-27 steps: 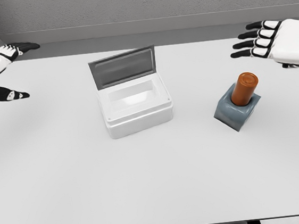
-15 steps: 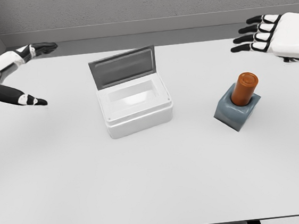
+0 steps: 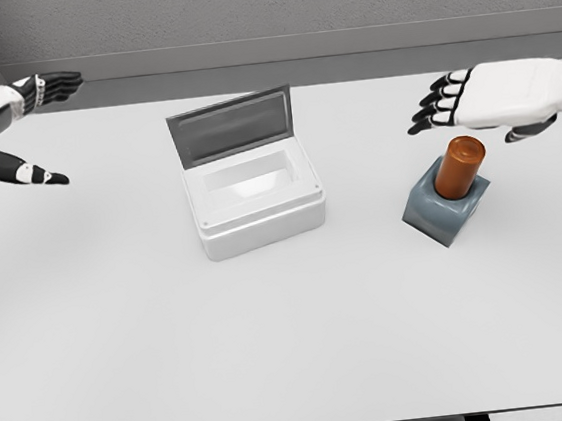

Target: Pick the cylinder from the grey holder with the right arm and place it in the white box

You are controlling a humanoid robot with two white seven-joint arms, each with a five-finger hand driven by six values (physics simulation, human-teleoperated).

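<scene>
Reach step: right hand fingers spread and empty, hovering just above the orange cylinder seated in the grey holder, next needs dropping down and wrapping around it.

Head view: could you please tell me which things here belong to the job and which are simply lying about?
Belongs to the job:
- cylinder, standing in its holder
- grey holder
- white box, lid open
- right robot hand, open, holding nothing

Lying about:
- left robot hand, idle at the far left
- table
</scene>
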